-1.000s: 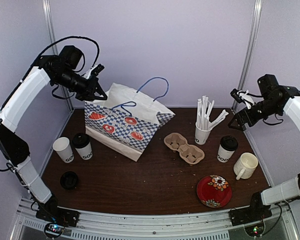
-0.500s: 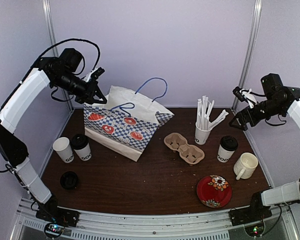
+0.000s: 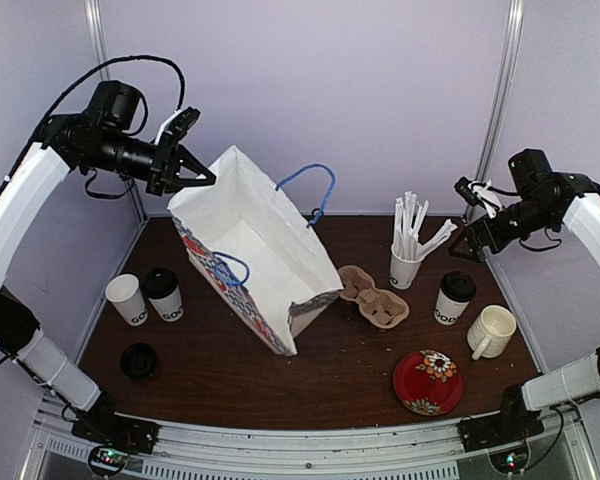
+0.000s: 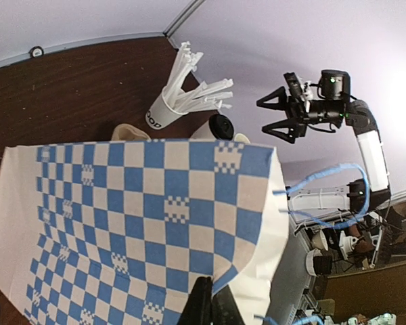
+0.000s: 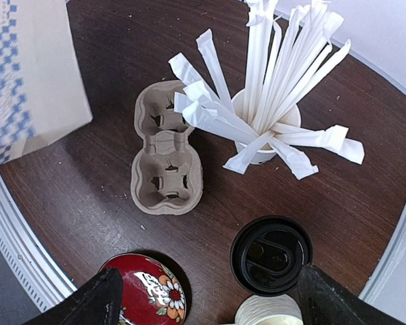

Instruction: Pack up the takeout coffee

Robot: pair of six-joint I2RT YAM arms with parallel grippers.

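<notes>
Paper cups (image 3: 454, 300) upright, left jaws pinching bag (image 3: 270, 260) rim, right jaws wide, empty

My arms (image 3: 20, 200) are white with black joints. The bag (image 3: 250, 240) — white inside, blue-and-white checks with red patches outside, blue handles (image 3: 325, 172). Coffee cups (image 3: 165, 300) white, black lettering, black lids; plate (image 3: 428, 381) red, flowered; table (image 3: 310, 370) dark brown.
</notes>
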